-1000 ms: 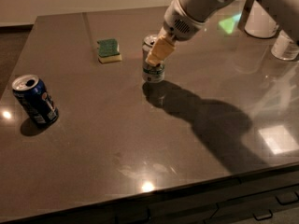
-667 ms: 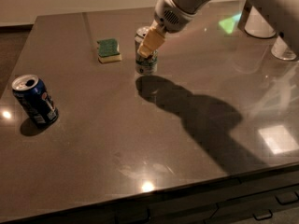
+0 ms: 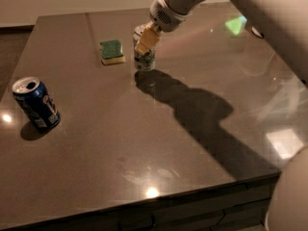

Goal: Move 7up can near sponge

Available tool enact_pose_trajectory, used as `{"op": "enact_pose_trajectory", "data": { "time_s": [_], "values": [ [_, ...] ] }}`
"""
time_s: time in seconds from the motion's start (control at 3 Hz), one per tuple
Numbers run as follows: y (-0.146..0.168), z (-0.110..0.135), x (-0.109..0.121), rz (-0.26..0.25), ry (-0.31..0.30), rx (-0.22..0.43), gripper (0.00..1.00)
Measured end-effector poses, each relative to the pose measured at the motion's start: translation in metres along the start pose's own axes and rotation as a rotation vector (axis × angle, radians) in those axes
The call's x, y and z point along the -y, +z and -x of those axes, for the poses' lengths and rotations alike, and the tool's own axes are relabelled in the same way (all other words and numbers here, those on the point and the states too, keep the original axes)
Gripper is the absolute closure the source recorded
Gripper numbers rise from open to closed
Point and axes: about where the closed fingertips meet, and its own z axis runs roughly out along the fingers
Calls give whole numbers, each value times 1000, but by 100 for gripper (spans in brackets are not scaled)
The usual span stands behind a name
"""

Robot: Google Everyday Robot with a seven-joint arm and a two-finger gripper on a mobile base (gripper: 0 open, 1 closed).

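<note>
The 7up can (image 3: 146,60) stands upright on the dark table, just right of the sponge (image 3: 111,51), with a small gap between them. The sponge has a green top and pale yellow base. My gripper (image 3: 144,40) reaches down from the upper right and is shut on the 7up can, its tan finger (image 3: 147,38) across the can's upper side. The can's top is mostly hidden behind the finger.
A dark blue soda can (image 3: 36,103) stands upright near the table's left edge. The arm's shadow (image 3: 202,119) falls across the table's middle right. The table's front edge (image 3: 144,203) runs along the bottom.
My gripper has carried the 7up can to the left, from the table's middle back toward the sponge. The sponge and the blue can have not moved.
</note>
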Motion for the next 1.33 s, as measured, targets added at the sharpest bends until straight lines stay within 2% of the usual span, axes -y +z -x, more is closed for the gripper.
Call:
{"op": "enact_pose_trajectory", "data": {
  "time_s": [0.33, 0.67, 1.33],
  "values": [
    [12, 8, 5, 5, -6, 1, 100],
    [24, 17, 6, 25, -18, -1, 82],
    [42, 20, 8, 74, -18, 1, 36]
  ]
}}
